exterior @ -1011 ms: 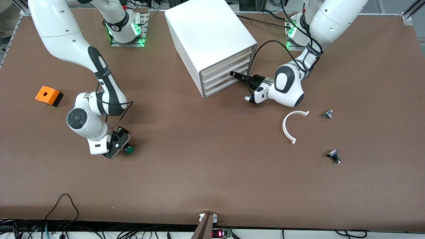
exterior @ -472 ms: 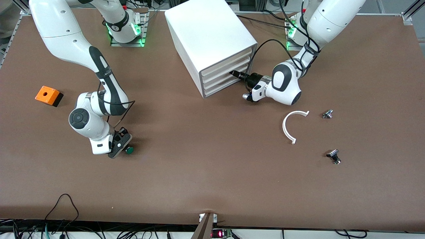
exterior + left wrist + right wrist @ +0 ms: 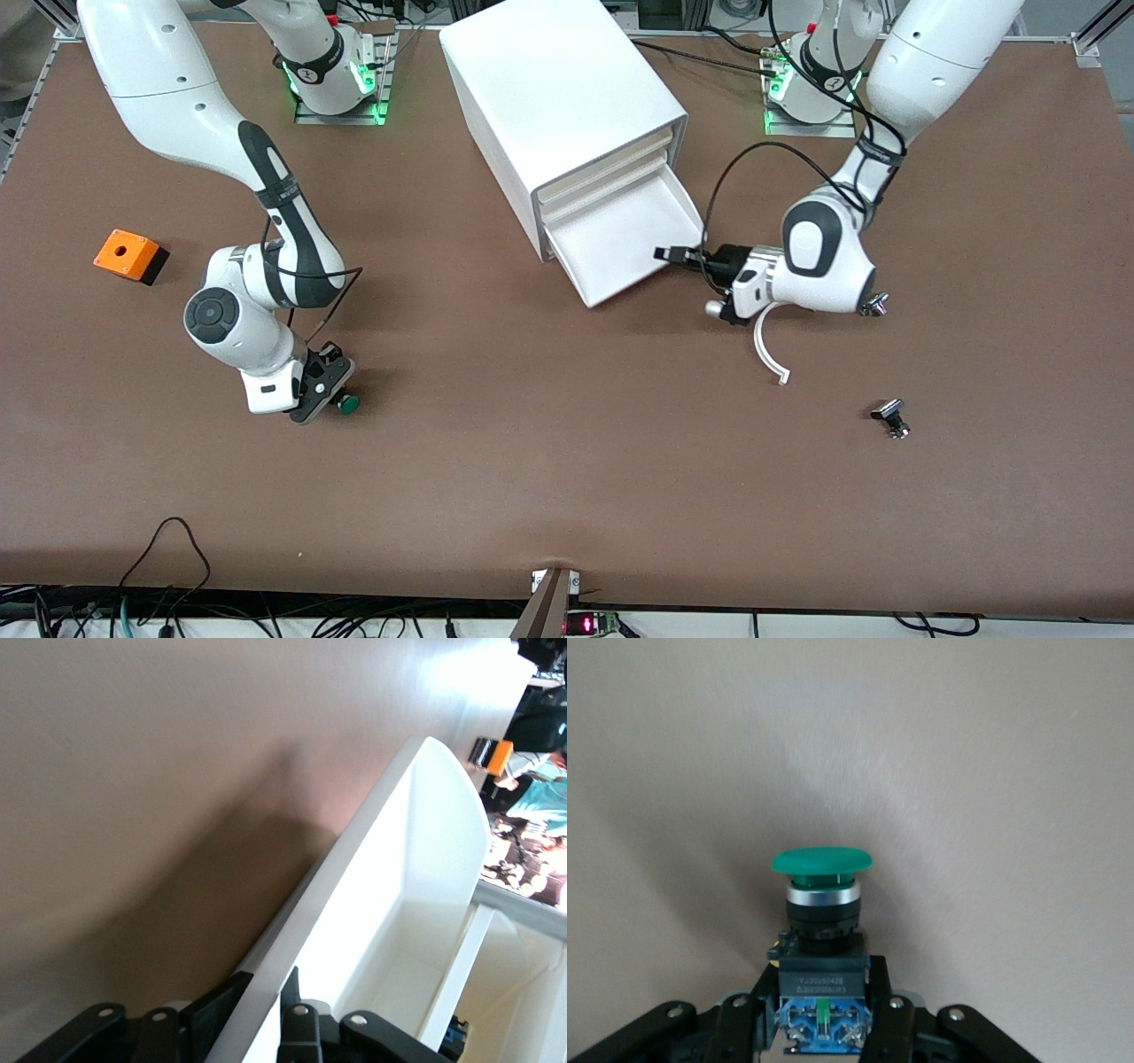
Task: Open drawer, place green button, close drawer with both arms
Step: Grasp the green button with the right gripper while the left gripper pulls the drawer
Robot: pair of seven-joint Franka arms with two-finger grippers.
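Note:
The drawer [image 3: 620, 239], the lowest of three in the white cabinet [image 3: 549, 80], stands pulled out and looks empty. My left gripper [image 3: 669, 254] is shut on the drawer's front wall, one finger inside and one outside; the left wrist view shows the gripper [image 3: 266, 1001] pinching the rim of the drawer [image 3: 416, 904]. The button [image 3: 347, 404], with a green cap and a dark body, is low at the table toward the right arm's end. My right gripper [image 3: 330, 395] is shut on its body. In the right wrist view the fingers of the gripper [image 3: 824, 1010] clamp the button [image 3: 821, 861] by its sides.
An orange box with a hole [image 3: 128, 254] sits near the right arm's end. A white curved piece [image 3: 769, 346] lies partly under the left arm. A small dark component [image 3: 891, 418] lies nearer the front camera, and another [image 3: 877, 306] peeks out beside the left wrist.
My left gripper has pulled the lowest drawer out of the cabinet, moving toward the front camera and over the white curved piece. My right gripper has stayed at the button.

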